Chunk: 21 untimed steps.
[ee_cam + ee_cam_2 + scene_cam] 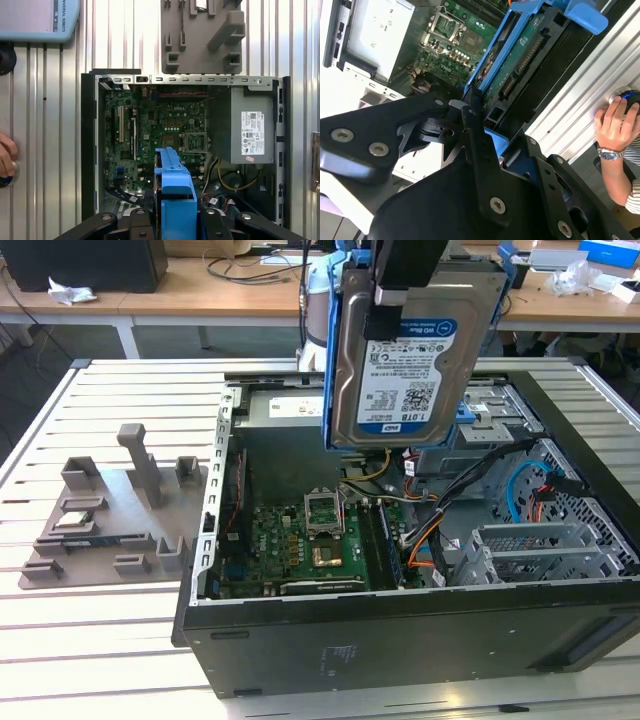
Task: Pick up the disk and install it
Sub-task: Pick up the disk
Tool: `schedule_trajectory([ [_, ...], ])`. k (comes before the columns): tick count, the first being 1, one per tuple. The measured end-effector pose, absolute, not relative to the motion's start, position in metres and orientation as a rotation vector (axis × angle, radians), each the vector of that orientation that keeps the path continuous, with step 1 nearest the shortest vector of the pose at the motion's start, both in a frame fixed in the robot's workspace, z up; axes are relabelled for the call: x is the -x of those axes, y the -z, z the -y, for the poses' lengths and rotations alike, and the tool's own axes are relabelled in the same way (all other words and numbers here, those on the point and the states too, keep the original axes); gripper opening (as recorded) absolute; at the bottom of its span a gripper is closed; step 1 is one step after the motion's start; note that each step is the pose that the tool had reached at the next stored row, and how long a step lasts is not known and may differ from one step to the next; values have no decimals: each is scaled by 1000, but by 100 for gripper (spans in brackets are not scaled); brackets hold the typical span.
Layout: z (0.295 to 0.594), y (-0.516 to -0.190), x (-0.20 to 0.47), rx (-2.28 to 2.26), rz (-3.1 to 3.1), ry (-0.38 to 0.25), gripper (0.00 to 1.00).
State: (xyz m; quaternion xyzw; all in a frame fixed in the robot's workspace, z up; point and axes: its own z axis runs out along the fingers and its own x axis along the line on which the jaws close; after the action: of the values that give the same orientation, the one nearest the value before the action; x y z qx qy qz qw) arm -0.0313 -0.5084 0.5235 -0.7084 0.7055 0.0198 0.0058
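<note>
The disk (415,350), a silver hard drive with a blue-and-white label in a blue carrier, hangs on edge above the open computer case (400,640), label toward the exterior camera. My gripper (388,295) is shut on its upper part, one black finger lying over the label. In the second wrist view the black fingers (475,135) clamp the disk (520,55), whose green circuit board and blue end tab (587,17) show. The first wrist view looks down the carrier's blue edge (175,185) onto the motherboard (160,125).
Inside the case sit a grey power supply (250,130), loose cables (440,530) and a grey metal drive cage (540,550) at the exterior view's right. A grey fixture plate (110,520) lies on the slatted table to the case's left. A person's hand (615,120) rests beside the case.
</note>
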Motion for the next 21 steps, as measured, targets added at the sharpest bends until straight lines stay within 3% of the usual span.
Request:
schedule_trajectory([
  [21,518,-513,-17,2200,-2207,-81,37],
])
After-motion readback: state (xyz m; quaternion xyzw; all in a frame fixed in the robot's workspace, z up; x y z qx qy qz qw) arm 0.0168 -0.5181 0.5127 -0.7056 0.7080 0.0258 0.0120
